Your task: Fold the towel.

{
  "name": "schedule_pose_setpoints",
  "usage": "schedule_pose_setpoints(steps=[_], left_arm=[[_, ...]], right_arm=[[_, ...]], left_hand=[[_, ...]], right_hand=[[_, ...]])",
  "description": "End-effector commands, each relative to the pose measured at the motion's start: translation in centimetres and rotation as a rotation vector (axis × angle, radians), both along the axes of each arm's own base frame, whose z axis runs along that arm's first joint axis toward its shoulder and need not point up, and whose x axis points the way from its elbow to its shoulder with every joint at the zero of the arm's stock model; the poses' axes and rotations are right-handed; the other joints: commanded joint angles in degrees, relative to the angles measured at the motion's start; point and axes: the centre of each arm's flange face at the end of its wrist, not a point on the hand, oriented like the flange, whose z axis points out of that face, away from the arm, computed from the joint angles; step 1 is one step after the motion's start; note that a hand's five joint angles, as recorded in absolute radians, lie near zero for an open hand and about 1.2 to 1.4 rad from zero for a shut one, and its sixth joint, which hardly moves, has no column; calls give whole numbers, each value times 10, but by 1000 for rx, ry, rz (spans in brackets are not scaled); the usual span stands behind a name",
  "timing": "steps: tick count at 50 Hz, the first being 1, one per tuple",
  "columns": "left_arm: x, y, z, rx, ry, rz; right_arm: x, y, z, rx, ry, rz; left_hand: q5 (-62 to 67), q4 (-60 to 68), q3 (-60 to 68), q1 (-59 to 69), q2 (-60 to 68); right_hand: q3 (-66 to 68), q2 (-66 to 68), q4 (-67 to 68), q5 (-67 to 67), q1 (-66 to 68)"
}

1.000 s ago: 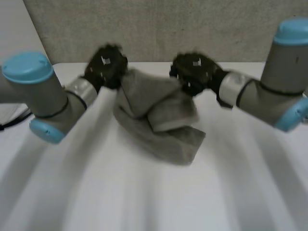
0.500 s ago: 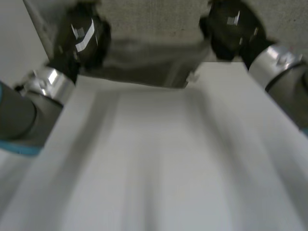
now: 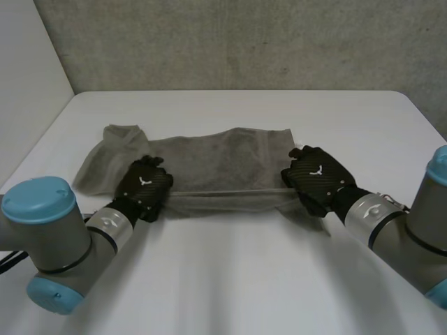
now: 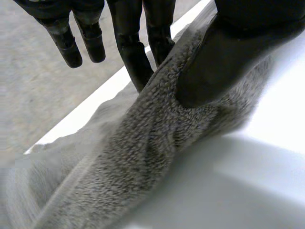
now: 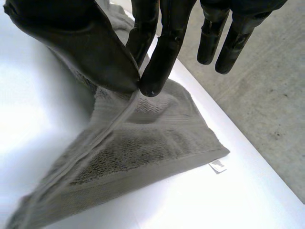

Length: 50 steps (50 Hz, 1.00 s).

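Observation:
A grey towel (image 3: pixel 209 157) lies stretched sideways across the middle of the white table (image 3: pixel 230 279), its left end bunched. My left hand (image 3: pixel 143 188) rests at the towel's near edge toward the left, pinching the cloth (image 4: pixel 143 157) between thumb and fingers (image 4: pixel 136 57). My right hand (image 3: pixel 316 178) is at the near right corner, where its thumb and a finger (image 5: pixel 164 57) pinch the towel's hem (image 5: pixel 119 143). The near edge runs taut between the two hands. A small white label (image 5: pixel 218 165) sticks out at the far right corner.
A grey textured wall (image 3: pixel 244 42) stands behind the table's far edge. Bare table surface lies in front of the towel and beyond it.
The towel was a crumpled heap held up between the hands; both hands swung up and came down toward me, and the towel now lies spread out flat.

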Motion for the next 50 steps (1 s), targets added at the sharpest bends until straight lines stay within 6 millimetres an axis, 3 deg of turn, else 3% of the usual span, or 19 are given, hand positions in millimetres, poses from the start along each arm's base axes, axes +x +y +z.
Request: schedule_pose_setpoints(steps=[1, 4, 7, 13, 21, 31, 50], left_arm=[[9, -19, 6, -63, 11, 110], [11, -25, 6, -92, 18, 134], [12, -28, 7, -112, 23, 148], [12, -26, 7, -111, 21, 153], [13, -24, 6, -103, 20, 151], [11, -21, 2, -91, 10, 139], [16, -25, -11, -55, -7, 152]], right_arm=[[-14, -2, 10, 12, -1, -41], [-17, -3, 11, 16, -3, -51], [-21, -5, 10, 20, -2, -63], [-30, -6, 4, 75, 9, -94], [-38, -4, -1, 155, -16, -134], [-53, -22, 14, 157, -108, -224], [-63, -36, 13, 158, -121, -264]], left_hand=[[-102, -32, -24, -93, -89], [-146, -32, -24, -137, -133], [-302, -32, -24, -293, -289], [-376, -32, -24, -367, -364], [-378, -32, -24, -369, -366], [-395, -32, -24, -386, -383], [-413, -32, -24, -404, -401]], right_hand=[[-29, 41, -44, 42, 49], [-29, 41, -44, 42, 49], [-29, 41, -44, 42, 49], [-29, 41, -44, 42, 49], [-29, 41, -44, 42, 49], [-29, 41, -44, 42, 49], [-29, 41, -44, 42, 49]])
